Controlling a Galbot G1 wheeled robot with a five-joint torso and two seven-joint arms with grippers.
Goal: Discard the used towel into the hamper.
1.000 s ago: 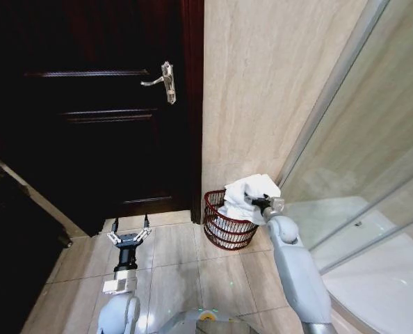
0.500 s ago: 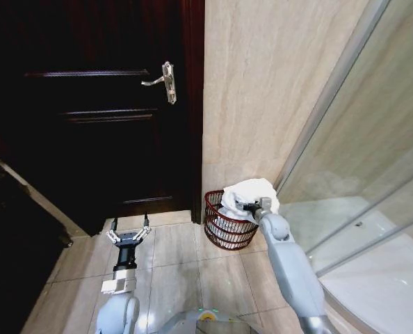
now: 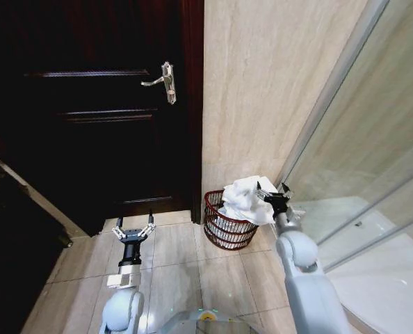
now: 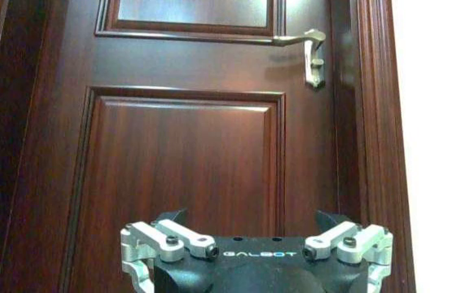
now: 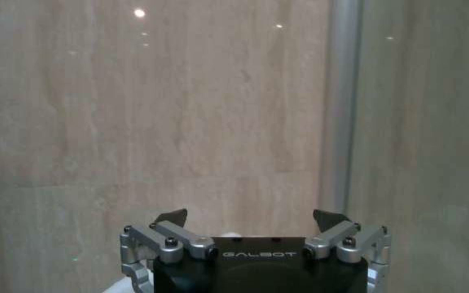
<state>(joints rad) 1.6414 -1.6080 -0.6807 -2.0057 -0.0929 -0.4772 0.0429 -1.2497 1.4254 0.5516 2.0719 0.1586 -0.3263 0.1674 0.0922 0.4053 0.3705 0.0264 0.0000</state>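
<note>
A dark reddish-brown panelled door [image 3: 95, 118] with a silver lever handle [image 3: 162, 81] stands beside a beige marble-look wall [image 3: 262, 90]. A metal-framed glass shower screen [image 3: 359, 160] slants away from that wall. The floor [image 3: 185, 271] is beige tile, glossy, with pale grout lines.

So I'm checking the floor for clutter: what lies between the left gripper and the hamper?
In the head view, bare beige floor tile lies between the left gripper and the hamper. The white towel lies on the hamper's rim.
</note>
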